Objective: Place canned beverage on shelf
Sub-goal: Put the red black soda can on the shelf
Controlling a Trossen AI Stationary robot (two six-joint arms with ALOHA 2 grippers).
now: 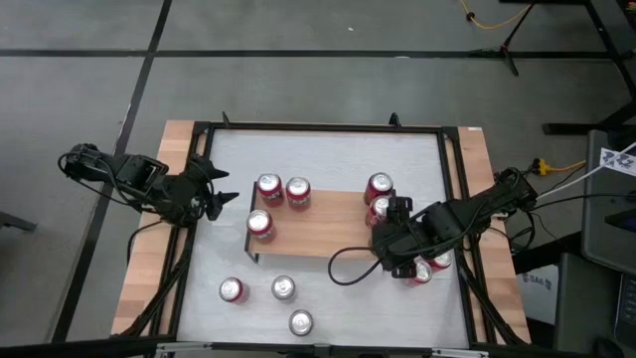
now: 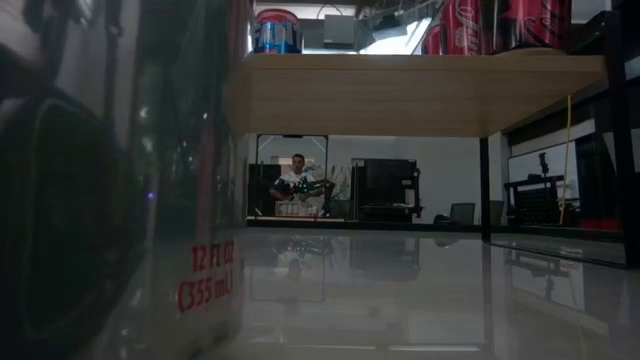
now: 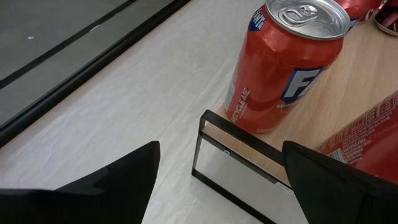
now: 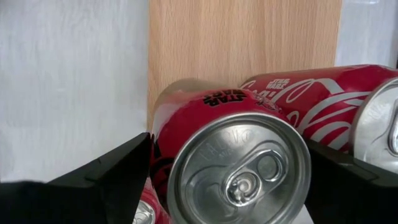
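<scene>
The red, silver-topped can [image 4: 233, 155] sat between my right end effector [image 1: 397, 242]'s dark fingers, gripped over the smooth pale-wood shelf [image 1: 323, 234]'s right end, beside two more. My left end effector [image 1: 221, 195] waited empty, spread wide, left of the shelf on the white worktop [image 1: 328, 149].

Grey lab floor and a dim room lying beyond the tabletop [image 1: 318, 149].

Around the tabletop, a grey floor [image 1: 298, 85] is showing dark seam lines [image 1: 149, 60], and past its far edge a yellow cable [image 1: 492, 18] is trailing beside a black stand leg [image 1: 512, 45]. Off one end of the tabletop, more cables [image 1: 561, 169] are running toward dark equipment [image 1: 606, 249]. In the low view, beyond the tabletop, a pale wall [image 2: 440, 170] is standing behind a dark cabinet [image 2: 385, 188], a person [image 2: 297, 180] is sitting at a desk, and a bright light [image 2: 390, 38] is glowing high up.
</scene>
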